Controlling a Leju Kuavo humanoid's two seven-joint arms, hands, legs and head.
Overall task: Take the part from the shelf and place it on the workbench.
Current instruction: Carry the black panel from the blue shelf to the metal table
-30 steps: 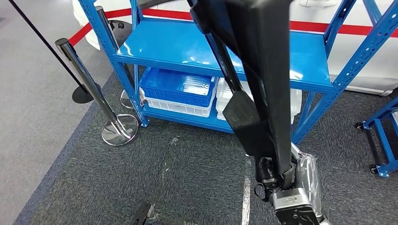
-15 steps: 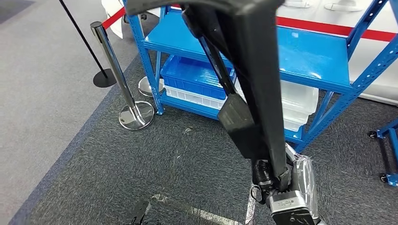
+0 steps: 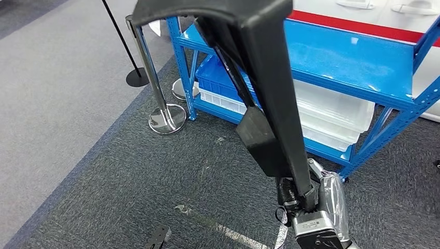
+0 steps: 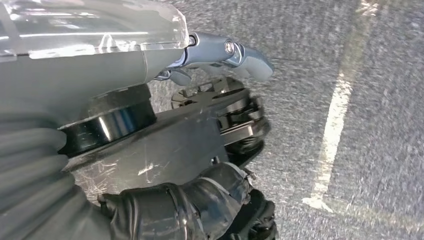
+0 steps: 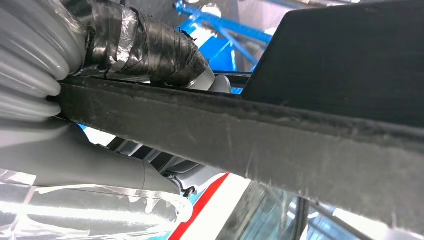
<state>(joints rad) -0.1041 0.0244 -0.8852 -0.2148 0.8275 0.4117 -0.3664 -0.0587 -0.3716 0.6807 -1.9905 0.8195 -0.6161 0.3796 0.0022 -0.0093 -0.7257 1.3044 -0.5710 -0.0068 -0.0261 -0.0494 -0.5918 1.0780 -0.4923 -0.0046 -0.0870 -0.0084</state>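
A long black part (image 3: 270,78) with a flat black tab (image 3: 258,141) rises steeply from the lower right of the head view to its top edge. My right hand (image 3: 306,205) grips the part's lower end, above the dark carpet in front of the blue shelf (image 3: 358,65). In the right wrist view the part (image 5: 260,135) crosses the picture, and dark taped fingers (image 5: 145,47) wrap over it. My left hand (image 4: 165,135) hangs over the carpet holding nothing, its grey thumb (image 4: 225,50) stretched out and its dark fingers (image 4: 200,200) apart from it.
The shelf's lower level holds a blue bin (image 3: 223,83) and white bins (image 3: 332,111). A chrome stanchion (image 3: 155,78) on a round base (image 3: 167,118) stands by the shelf's left post. Tape marks (image 3: 228,233) lie on the carpet. Lighter grey floor (image 3: 52,104) runs along the left.
The whole picture has shifted right, so the camera has turned away to the left of the shelf. The part stays in my right hand in the same pose.
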